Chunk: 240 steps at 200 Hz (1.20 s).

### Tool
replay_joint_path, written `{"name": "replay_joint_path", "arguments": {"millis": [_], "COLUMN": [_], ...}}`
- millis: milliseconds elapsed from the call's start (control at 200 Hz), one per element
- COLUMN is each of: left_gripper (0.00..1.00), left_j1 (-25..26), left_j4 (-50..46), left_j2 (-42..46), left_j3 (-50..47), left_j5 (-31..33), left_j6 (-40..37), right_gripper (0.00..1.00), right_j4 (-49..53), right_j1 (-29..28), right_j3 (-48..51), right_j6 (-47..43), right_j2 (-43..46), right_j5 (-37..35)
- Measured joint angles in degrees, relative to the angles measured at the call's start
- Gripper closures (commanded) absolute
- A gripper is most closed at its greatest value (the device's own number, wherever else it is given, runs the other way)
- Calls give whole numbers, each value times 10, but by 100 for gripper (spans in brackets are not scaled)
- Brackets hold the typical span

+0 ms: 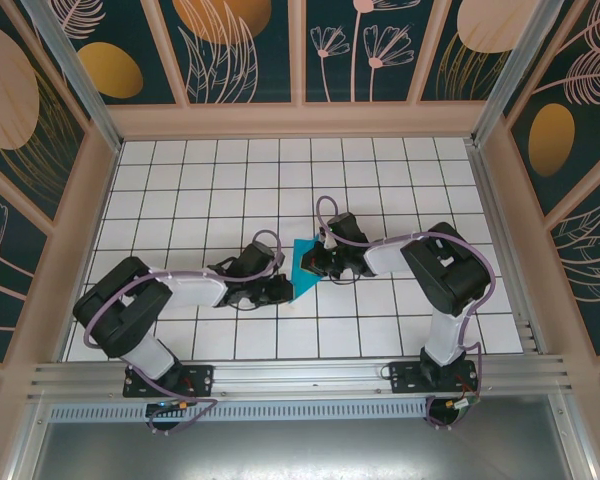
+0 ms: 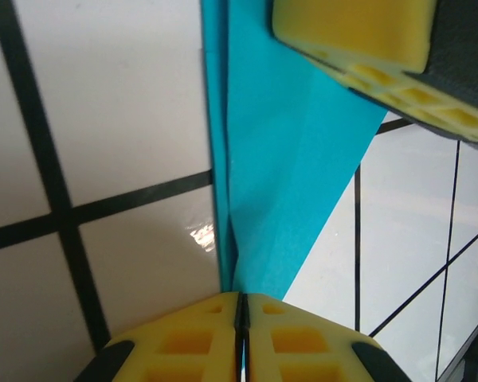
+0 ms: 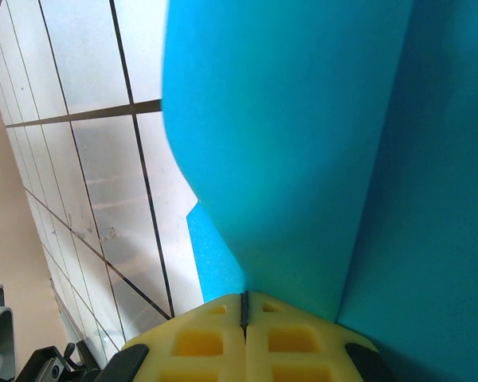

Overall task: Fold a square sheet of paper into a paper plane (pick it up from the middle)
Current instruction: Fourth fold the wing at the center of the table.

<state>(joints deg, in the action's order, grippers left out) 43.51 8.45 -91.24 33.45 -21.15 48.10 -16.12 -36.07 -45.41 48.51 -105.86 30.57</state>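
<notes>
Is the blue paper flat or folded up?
Folded: the paper shows doubled layers meeting along a sharp crease.

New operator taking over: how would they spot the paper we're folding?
On the white tiled table, look at the middle, where the left pincer and right pincer meet. The teal-blue paper is between them. Its colour and folded, pointed shape set it apart from the white tiles and dark pincers.

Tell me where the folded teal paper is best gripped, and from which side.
Judging by this pose, at its thin folded edges, side-on: the teal paper sits between the arms, so the left gripper moves along the left edge and the right gripper pinches the right one.
</notes>
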Motion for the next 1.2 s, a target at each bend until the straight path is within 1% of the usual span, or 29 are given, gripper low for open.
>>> {"name": "replay_joint_path", "arguments": {"millis": [155,280,400,500,595,676,851,1011,1201], "left_gripper": [90,89,87,86,85,83,83,83,84], "left_j1": [0,0,0,0,0,0,0,0,0], "left_j4": [3,-37,-66,-64,-47,-27,5,8,-13], "left_j2": [19,50,84,93,83,58,6,-9,-12], "left_j3": [-21,-29,-26,-9,9,23,30,28,18], "left_j5": [-8,-6,5,6,-3,-15,-39,-54,-45], "left_j6": [-1,-1,-1,-1,-1,-1,1,1,-2], "right_gripper": [95,95,95,95,95,95,95,95,95], "right_j4": [0,0,0,0,0,0,0,0,0], "right_j1": [0,0,0,0,0,0,0,0,0], "right_j3": [0,0,-1,-1,-1,-2,-2,-3,-6], "right_j6": [0,0,0,0,0,0,0,0,0], "right_j2": [0,0,0,-1,-1,-1,-2,-2,-5], "right_j5": [0,0,0,0,0,0,0,0,3]}}
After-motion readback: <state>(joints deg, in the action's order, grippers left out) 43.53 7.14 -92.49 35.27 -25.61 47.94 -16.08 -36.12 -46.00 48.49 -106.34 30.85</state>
